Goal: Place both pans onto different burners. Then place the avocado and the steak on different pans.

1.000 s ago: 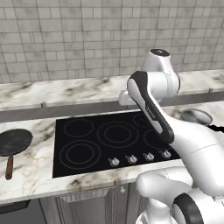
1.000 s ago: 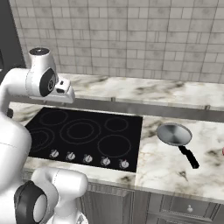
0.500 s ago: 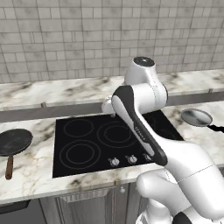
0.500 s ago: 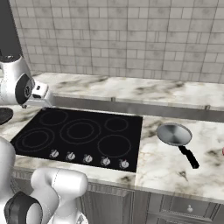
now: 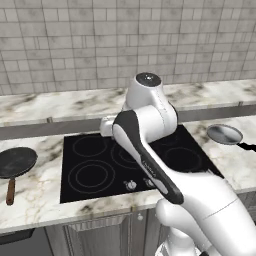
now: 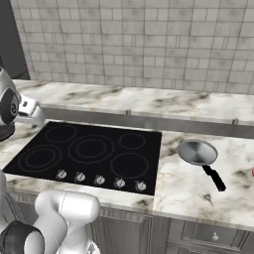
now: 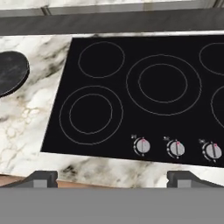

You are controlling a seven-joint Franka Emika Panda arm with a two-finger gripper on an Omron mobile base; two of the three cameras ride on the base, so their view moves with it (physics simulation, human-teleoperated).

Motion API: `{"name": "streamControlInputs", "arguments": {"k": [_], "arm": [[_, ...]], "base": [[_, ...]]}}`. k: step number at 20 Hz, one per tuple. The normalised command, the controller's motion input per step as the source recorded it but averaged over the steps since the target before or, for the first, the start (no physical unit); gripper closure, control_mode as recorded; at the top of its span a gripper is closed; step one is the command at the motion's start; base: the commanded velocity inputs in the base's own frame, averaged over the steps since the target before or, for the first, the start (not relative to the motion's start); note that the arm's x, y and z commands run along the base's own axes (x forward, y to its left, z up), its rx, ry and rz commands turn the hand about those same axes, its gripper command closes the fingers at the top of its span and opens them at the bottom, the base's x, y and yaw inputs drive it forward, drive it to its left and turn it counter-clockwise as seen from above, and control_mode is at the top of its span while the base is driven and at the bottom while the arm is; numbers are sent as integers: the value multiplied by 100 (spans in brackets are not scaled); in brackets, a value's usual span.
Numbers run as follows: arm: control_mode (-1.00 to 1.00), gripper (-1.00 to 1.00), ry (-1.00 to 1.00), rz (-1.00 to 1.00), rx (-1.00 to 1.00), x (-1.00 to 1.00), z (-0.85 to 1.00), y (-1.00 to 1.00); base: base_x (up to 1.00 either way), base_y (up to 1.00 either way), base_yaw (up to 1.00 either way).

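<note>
The two small dark fingers (image 7: 112, 177) stand wide apart at the bottom of the hand view, with nothing between them. They hang above the front edge of the white marble counter (image 7: 26, 135), just in front of the flat glossy black glass cooktop (image 7: 144, 113).

Right past the fingers sits a row of small silver knobs (image 7: 176, 148). Beyond the knobs are the thin grey ring burners — a double ring (image 7: 91, 114) ahead and to the left of the fingers, and a bigger double ring (image 7: 163, 84) farther ahead and a bit to the right.

The round dark grey-black pan with the brown wooden handle (image 5: 16, 162) lies on the counter, far off to the left of the fingers, just beside the left edge of the cooktop and not touching it. Its handle points toward the front edge of the counter, so its long line runs front to back. In the hand view its dark round rim (image 7: 11, 72) shows at the left edge.

The shiny silver round pan with the black handle (image 6: 197, 152) lies on the counter to the right of the cooktop, well apart from the fingers. Its handle slants toward the front and to the right — away from the cooktop.

No pan is on a burner yet.
</note>
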Motion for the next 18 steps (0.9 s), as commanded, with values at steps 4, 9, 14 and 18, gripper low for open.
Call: {"name": "streamControlInputs", "arguments": {"k": [4, 9, 14, 18], "arm": [[-100, -100, 0, -2, 5, -3, -7, 44], [-100, -100, 0, -1, 7, -2, -13, 48], [-100, -100, 0, 0, 0, 0, -20, 62], [-100, -100, 0, 0, 0, 0, -25, 62]], "base": [[0, 0, 0], [0, 0, 0], [0, 0, 0], [0, 0, 0]]}}
